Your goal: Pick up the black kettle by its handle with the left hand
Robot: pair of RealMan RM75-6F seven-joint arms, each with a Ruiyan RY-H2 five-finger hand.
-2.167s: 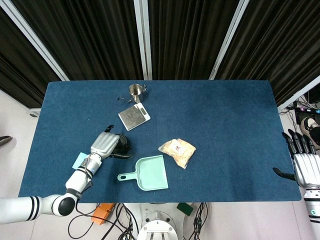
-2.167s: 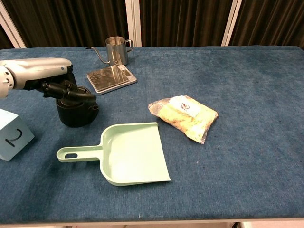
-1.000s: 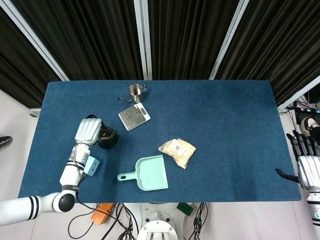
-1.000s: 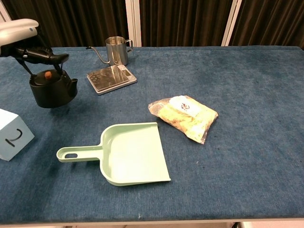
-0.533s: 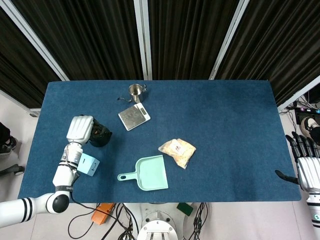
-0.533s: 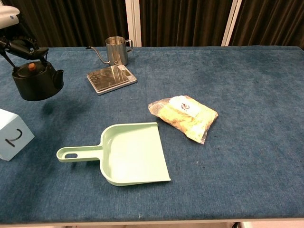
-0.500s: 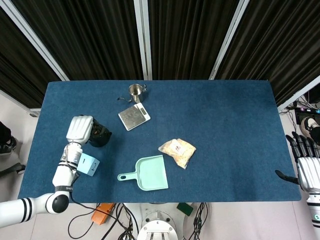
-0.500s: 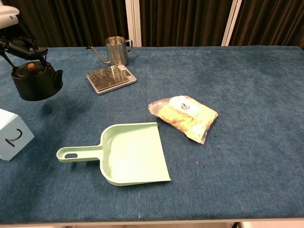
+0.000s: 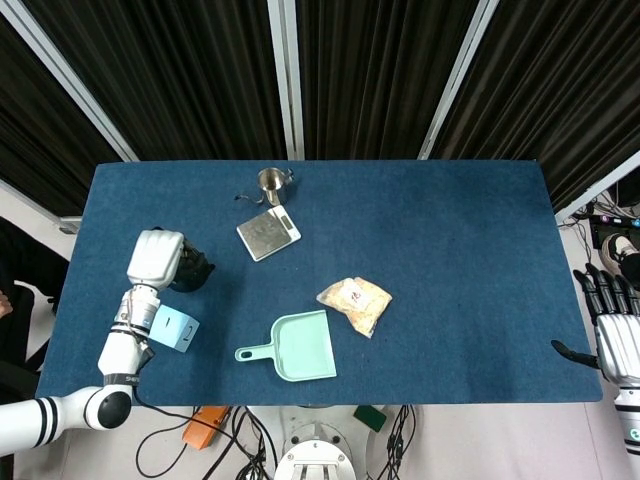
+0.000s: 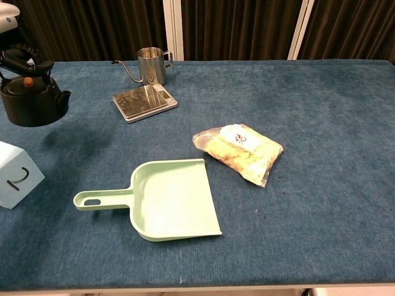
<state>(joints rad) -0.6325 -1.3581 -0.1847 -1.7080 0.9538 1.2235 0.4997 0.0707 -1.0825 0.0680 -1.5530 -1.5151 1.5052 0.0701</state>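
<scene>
Fingers (image 10: 24,61) of the left hand (image 9: 155,258) are curled around the handle at the top of the black kettle (image 10: 32,102), which hangs off the table (image 9: 450,250) above its left portion; the chest view shows a shadow on the cloth below and to the right of it. Its lid knob is orange-brown and its spout points right in the chest view.

Just beside the left forearm, a light blue block (image 9: 175,328) marked "2" rests on the cloth. A mint-green dustpan (image 10: 166,200) lies near the front edge, handle pointing left. To the right of the dustpan lies a clear bag of yellowish food (image 10: 239,151). Toward the far edge, a flat silver scale (image 10: 144,101) sits just in front of a steel gooseneck pitcher (image 10: 150,66).

Off the right end of the table, the right hand (image 9: 610,335) holds nothing, its fingers extended and apart.
</scene>
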